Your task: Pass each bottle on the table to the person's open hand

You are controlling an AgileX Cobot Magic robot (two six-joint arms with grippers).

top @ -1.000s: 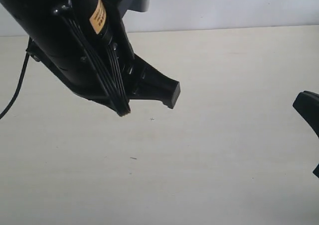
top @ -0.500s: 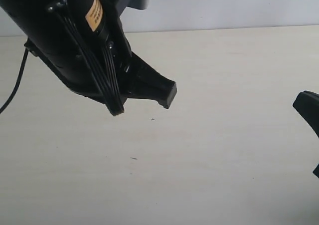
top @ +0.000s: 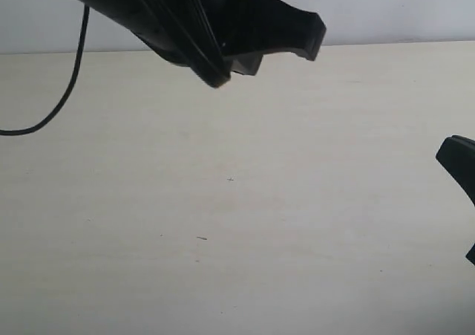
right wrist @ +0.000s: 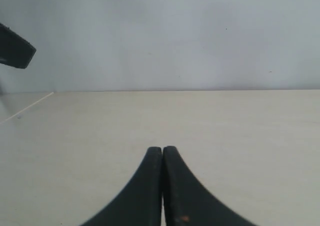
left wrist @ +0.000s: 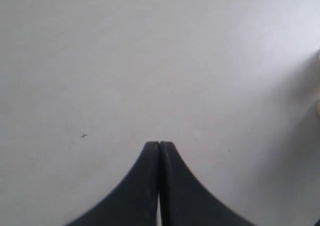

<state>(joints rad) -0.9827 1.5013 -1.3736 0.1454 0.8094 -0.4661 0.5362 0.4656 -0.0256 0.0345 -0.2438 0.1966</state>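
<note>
No bottle and no person's open hand shows in any view. My left gripper (top: 310,39) hangs high over the far part of the pale beige table (top: 312,216). In the left wrist view its jaws (left wrist: 159,144) are pressed together with nothing between them, above bare tabletop. My right gripper (right wrist: 162,149) is likewise shut and empty, well above the table and facing the wall. Only a black piece of the right gripper (top: 456,159) shows at the right edge of the exterior view. The left gripper's tip (right wrist: 17,51) also appears in the right wrist view.
A black cable (top: 65,97) droops from the left arm to the table's far left. A grey wall (top: 386,8) stands behind the table's far edge. A blurred pale shape (left wrist: 317,80) touches the left wrist view's edge; I cannot tell what it is.
The left arm has risen and swung to the right, from well above the table's left middle to the top of the exterior view. The right gripper has not moved.
</note>
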